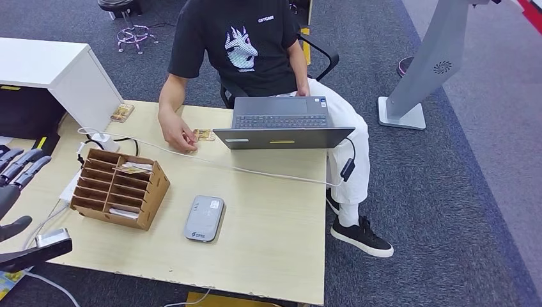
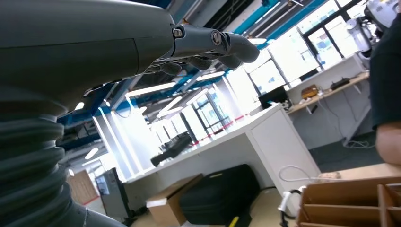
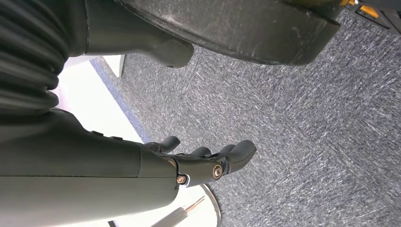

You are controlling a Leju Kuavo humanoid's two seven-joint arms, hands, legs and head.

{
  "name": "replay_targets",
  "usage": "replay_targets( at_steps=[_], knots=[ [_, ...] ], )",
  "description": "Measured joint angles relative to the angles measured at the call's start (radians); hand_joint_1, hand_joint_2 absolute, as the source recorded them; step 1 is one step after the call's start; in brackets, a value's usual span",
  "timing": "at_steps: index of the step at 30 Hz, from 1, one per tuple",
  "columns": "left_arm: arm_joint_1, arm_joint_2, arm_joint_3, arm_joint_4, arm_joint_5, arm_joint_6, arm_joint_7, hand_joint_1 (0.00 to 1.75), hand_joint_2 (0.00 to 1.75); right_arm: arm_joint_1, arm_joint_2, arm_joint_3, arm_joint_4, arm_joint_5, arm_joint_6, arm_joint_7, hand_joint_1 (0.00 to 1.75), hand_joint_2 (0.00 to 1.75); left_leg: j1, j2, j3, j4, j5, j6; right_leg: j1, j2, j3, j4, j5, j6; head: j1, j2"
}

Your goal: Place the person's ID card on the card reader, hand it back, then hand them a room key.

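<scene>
Across the wooden table (image 1: 268, 211) a person in a black T-shirt (image 1: 246, 45) is seated, and that person's hand (image 1: 176, 135) is at the tabletop, fingers curled, fingertips right against the ID card (image 1: 204, 134). The card is seen lying flat just beside the near-left corner of the open grey laptop (image 1: 281, 121).

Nearer the robot, the grey card reader (image 1: 204, 218) is found flat on the table, well apart from the card, with nothing placed on it. Just beside it, on the robot's left, the cardboard slot organizer (image 1: 118, 187) is parked, light cards tucked into a couple of its compartments; whether these are room keys cannot be told. A white cable (image 1: 255, 171) is run across the table between laptop and organizer.

At the left edge of the head view, the left hand (image 1: 18, 169) is held up off the table beside the organizer, fingers spread apart and nothing gripped; in its wrist view the fingers (image 2: 222, 47) are seen extended and only loosely bent. The right hand (image 3: 208, 163) is hung over grey carpet (image 3: 307, 142), fingers slightly curved, apart, nothing held.
</scene>
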Motion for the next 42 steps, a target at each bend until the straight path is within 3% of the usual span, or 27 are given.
replay_targets(
  at_steps=[7, 14, 19, 30, 42],
  knots=[
    [-0.137, -0.057, -0.148, 0.117, -0.14, 0.067, 0.01, 0.0, 1.75, 0.0, 0.001, 0.0, 0.0, 0.002, 0.0, 0.002, 0.0, 1.75, 0.0, -0.001, 0.0, 0.0, 0.0, 0.0, 0.0, -0.001, 0.001, 0.0, 0.0, 0.0, 0.0, 0.0],
    [-0.291, -0.22, -0.321, 0.316, -0.276, 0.265, 0.008, 0.0, 1.75, -0.003, 0.001, 0.002, 0.0, 0.012, 0.0, 0.002, 0.0, 1.75, -0.001, -0.002, 0.0, 0.0, 0.001, 0.0, 0.0, -0.001, 0.001, 0.0, 0.001, 0.0, 0.0, 0.0],
    [-0.357, -0.313, -0.402, 0.415, -0.311, 0.313, 0.018, 0.0, 1.75, -0.003, 0.001, 0.003, 0.0, 0.017, -0.002, 0.002, 0.0, 1.75, -0.001, -0.001, 0.0, 0.001, 0.001, 0.0, 0.0, 0.0, 0.0, 0.0, 0.001, 0.0, 0.0, 0.0],
    [-0.415, -0.427, -0.459, 0.512, -0.339, 0.377, 0.019, 0.0, 1.75, -0.003, 0.001, 0.004, 0.0, 0.019, -0.002, 0.001, 0.0, 1.75, 0.0, 0.0, 0.0, 0.001, 0.001, 0.0, 0.0, 0.001, 0.0, 0.0, 0.001, 0.0, 0.0, 0.0],
    [-0.466, -0.47, -0.473, 0.573, -0.362, 0.375, 0.019, 0.0, 1.75, -0.003, -0.002, 0.004, 0.002, 0.013, 0.0, -0.024, 0.0, 1.75, 0.0, 0.0, 0.0, 0.001, 0.001, 0.0, 0.0, 0.001, 0.0, 0.0, 0.001, 0.0, 0.0, 0.0]
  ],
)
